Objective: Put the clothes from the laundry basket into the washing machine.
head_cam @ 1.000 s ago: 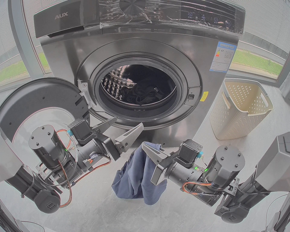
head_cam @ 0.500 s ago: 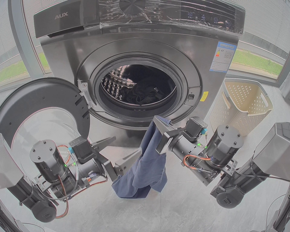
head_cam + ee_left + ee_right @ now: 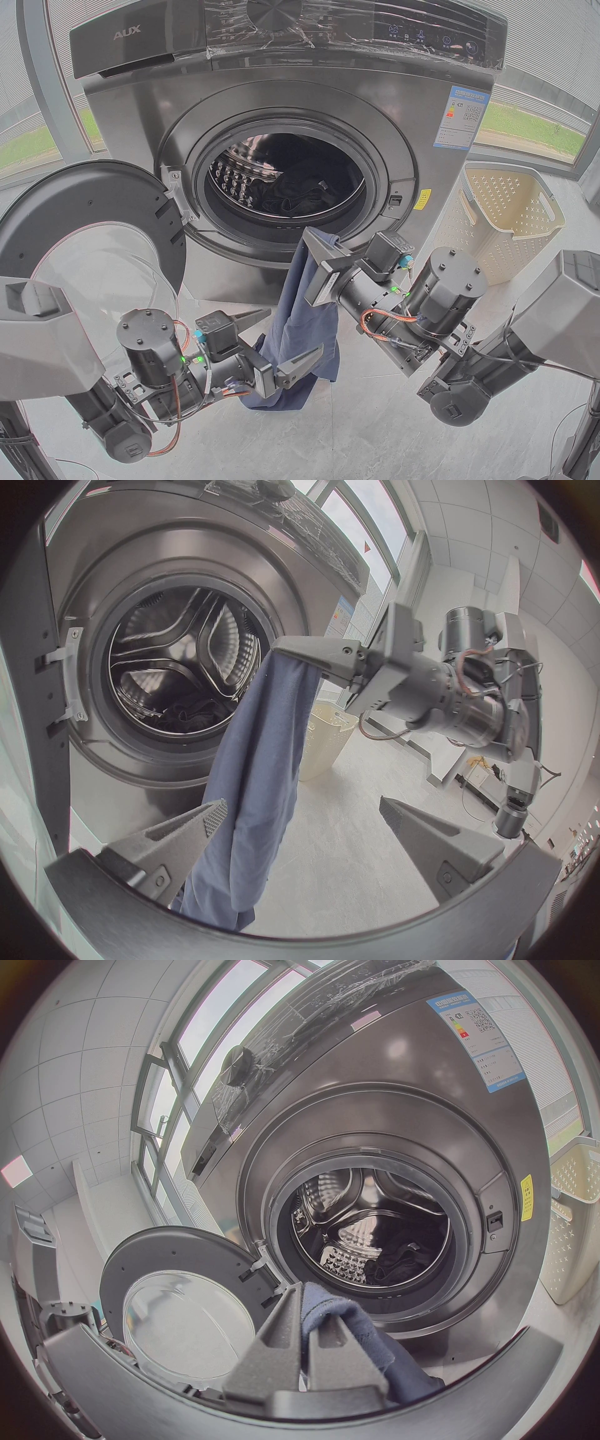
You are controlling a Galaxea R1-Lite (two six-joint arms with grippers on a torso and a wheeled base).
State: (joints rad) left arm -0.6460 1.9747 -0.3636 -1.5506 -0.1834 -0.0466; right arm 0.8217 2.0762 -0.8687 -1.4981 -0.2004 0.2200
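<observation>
The blue cloth garment (image 3: 303,312), judged light and limp, is pinched at its top by the right gripper (image 3: 312,240) below the grey washing machine (image 3: 400,112) opening; the left gripper (image 3: 294,331) is spread wide.

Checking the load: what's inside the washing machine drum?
Low in the drum lie dark clothes; what lies beneath them is hidden. The blue garment hangs outside.

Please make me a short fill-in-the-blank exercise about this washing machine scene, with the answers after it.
The right gripper is shut on a ___ garment.
The left gripper, lower down, is ___.
The drum holds ___ clothes.
The laundry basket stands to the robot's ___ of the washing machine.
Answers: blue; open; dark; right.
</observation>
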